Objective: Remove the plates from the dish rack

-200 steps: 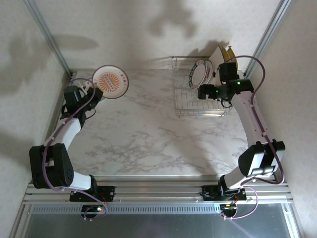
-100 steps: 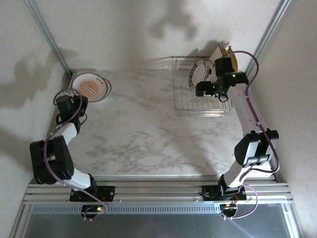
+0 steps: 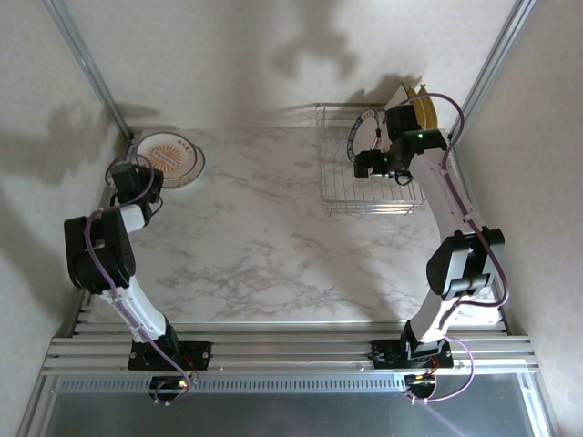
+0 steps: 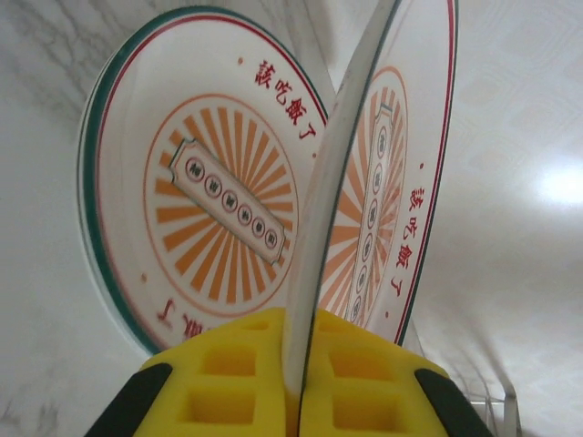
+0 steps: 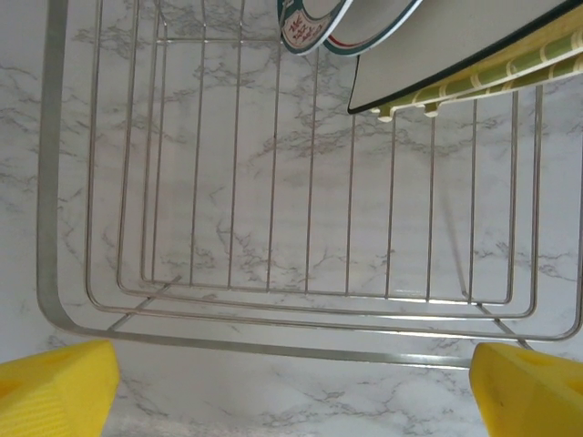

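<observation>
Tucked back in the far-left corner, left claw (image 4: 299, 369) clamped on a plate (image 4: 387, 209) sticking straight out, edge-on. Hovering above the dish rack (image 5: 53, 182) with right claw (image 5: 291, 387) spread wide.

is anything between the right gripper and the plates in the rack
Nothing visible. The open right gripper hangs over bare wires of the dish rack, and the plates lean at its far end.

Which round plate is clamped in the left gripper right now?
The tilted plate seen edge-on between the left gripper's jaws; its twin lies flat on the table beyond, and a third plate stands in the dish rack.
</observation>
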Robot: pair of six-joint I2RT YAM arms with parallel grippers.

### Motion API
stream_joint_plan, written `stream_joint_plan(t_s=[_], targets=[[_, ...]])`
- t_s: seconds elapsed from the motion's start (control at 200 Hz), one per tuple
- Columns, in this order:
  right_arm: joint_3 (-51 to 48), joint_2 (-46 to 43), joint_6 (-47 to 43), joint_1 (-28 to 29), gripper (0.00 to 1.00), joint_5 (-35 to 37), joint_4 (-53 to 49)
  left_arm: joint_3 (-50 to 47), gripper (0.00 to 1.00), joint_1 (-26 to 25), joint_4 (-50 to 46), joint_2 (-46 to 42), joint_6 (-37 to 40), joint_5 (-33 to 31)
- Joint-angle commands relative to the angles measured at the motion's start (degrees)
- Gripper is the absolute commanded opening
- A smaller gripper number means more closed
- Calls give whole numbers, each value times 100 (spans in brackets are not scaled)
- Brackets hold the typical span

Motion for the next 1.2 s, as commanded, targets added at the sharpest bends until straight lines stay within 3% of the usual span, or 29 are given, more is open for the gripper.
stream_joint_plan(t_s=[0.0, 0.466, 0.541, 0.856, 1.196], targets=[[254, 125, -36, 39, 99, 65, -110, 384, 0, 20, 116, 285, -17, 31], [436, 195, -33, 95, 99, 160, -222, 833, 0, 2, -353, 883, 291, -106], [411, 179, -33, 99, 99, 170, -200, 869, 9, -11, -473, 912, 389, -131], [381, 140, -33, 102, 99, 142, -185, 1324, 27, -144, -1538, 958, 1166, -524], [428, 152, -27, 109, 99, 75, -164, 2141, 52, -449, -3105, 1009, 2558, -1474]])
